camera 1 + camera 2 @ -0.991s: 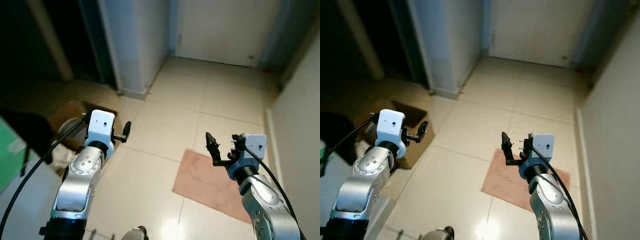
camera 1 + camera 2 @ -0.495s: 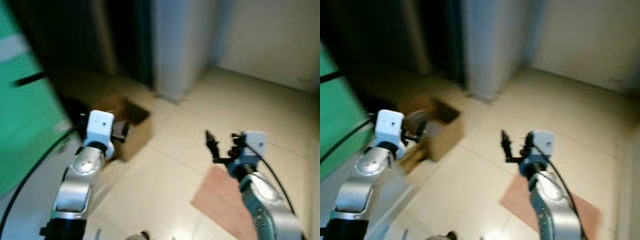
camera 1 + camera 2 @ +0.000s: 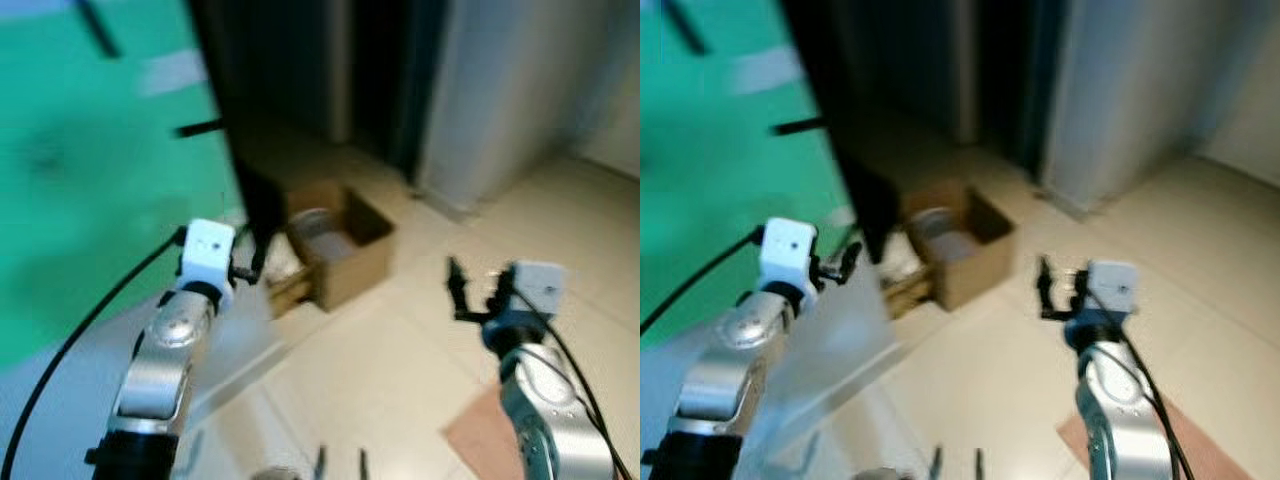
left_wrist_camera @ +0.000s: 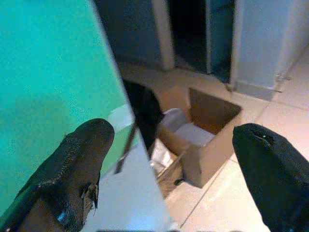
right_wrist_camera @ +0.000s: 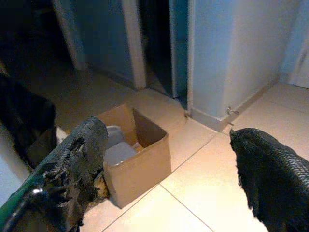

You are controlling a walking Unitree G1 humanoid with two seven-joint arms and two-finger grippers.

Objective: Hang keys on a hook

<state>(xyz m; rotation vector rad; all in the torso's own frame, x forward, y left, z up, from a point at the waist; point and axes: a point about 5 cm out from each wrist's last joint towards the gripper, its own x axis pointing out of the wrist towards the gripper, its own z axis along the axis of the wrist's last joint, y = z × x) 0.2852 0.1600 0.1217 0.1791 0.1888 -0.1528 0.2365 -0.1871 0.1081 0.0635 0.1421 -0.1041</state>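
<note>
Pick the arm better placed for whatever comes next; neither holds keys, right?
Right, neither holds keys. No keys or hook visible, so it's a weak call: left. The left gripper is open by the green surface; the right gripper, also open, hangs over bare floor near the box.

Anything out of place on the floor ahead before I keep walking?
An open cardboard box sits askew on the floor tiles near the dark doorway, with pale containers inside and loose clutter beside it. Both pincers, left and right, are open and empty.

Open cardboard box [image 3: 340, 252] is set on the floor [image 3: 400, 380], ahead between both arms; a doorway [image 5: 159, 43] lies behind it.
</note>
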